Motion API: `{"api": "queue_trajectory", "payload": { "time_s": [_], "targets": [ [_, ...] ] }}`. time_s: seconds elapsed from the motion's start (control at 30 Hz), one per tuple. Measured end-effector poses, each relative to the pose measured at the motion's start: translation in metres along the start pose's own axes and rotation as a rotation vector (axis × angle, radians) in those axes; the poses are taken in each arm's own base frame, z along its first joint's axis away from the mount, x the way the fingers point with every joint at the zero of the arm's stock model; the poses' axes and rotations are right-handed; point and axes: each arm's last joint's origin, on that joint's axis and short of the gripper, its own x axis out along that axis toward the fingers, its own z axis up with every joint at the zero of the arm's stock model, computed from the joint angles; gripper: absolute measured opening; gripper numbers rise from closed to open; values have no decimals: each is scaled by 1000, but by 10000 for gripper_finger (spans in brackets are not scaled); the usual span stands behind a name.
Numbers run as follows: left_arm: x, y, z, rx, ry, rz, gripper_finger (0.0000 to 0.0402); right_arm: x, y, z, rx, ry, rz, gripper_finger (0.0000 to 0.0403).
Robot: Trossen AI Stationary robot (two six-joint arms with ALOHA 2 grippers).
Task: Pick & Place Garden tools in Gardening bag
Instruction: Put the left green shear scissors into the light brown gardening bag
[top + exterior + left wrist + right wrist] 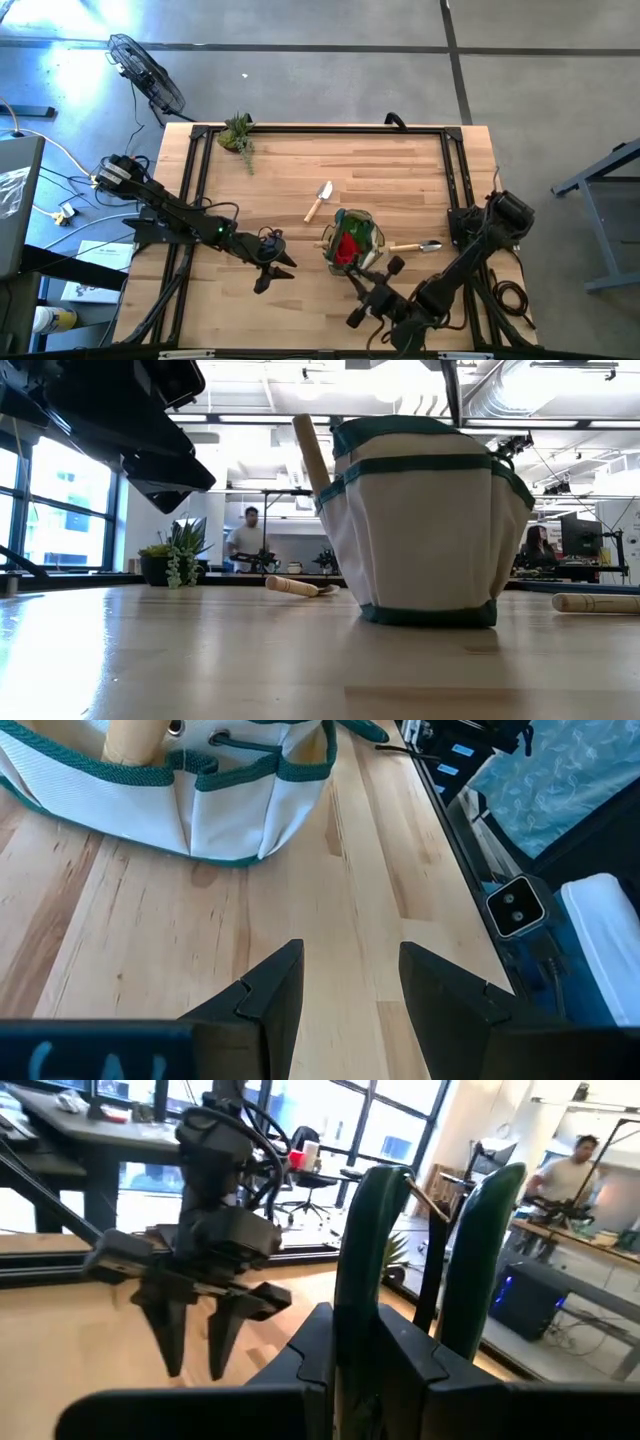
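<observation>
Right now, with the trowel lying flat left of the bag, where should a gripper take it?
Take the trowel by its wooden handle, mid-length, coming straight down with the fingers across it. It lies flat, clear of the gardening bag, blade toward the table's far side; the handle is rounder than the thin blade. The open left gripper looks best placed.

Your right gripper point(400, 1350) is clamped on dark-green-handled pruning shears point(425, 1250) whose two handles stand upright, while the left gripper point(205, 1335) hangs farther off over the wooden table point(60, 1340), fingers pointing more sideways than down and slightly parted, and a person point(575, 1165) stands beyond.
</observation>
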Motion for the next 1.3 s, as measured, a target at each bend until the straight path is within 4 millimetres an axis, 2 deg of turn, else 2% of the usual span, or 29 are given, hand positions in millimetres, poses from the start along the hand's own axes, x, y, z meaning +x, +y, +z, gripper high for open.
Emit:
{"api": "queue_trajectory", "payload": {
  "time_s": [0.13, 0.43, 0.63, 0.8, 0.97, 1.17, 1.3],
  "targets": [
    [0, 0, 0, 0, -1, 0, 161, -1, 3, 5, 114, 6, 74, 32],
    [0, 0, 0, 0, -3, 2, 161, 15, 5, 5, 308, 64, 205, 32],
    [0, 0, -1, 1, 5, 6, 161, 24, 1, -4, 262, 90, 147, 32],
    [0, 2, -3, 3, 33, 22, 161, 29, -7, -19, 208, 137, 87, 32],
    [0, 3, -5, 4, 48, 30, 161, 28, -9, -22, 200, 131, 57, 32],
    [0, 2, -4, 4, 42, 27, 161, 24, -9, -22, 174, 113, 46, 32],
    [0, 2, -4, 2, 42, 27, 161, 13, -8, -21, 146, 82, 33, 32]
  ]
}}
